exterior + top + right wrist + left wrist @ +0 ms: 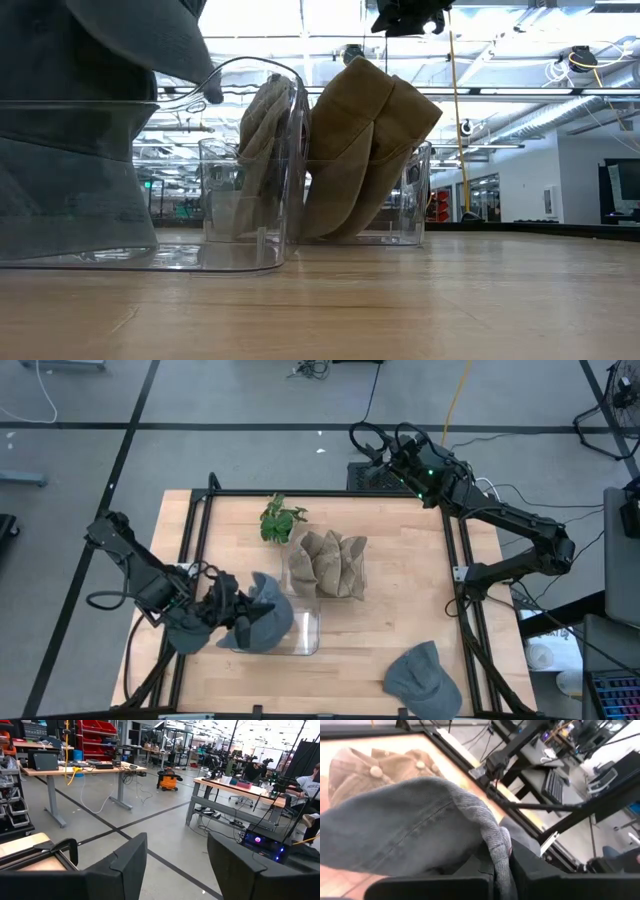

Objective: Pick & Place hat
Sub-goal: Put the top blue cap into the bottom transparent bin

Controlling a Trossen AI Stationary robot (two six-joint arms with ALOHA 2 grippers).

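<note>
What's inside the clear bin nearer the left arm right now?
The grey hat, pinched in the left gripper's shut jaws, sits partly inside the near clear bin. Whatever lies beneath the hat is covered.

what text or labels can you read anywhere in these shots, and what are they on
No text reads clearly in any view.
The grey cap in the left pincer: no print visible.
The tan caps in the clear bin: none visible.
The second grey cap on the table: none visible.
A person's shirt in the right wrist view carries lettering, too small and cut off to read.
</note>
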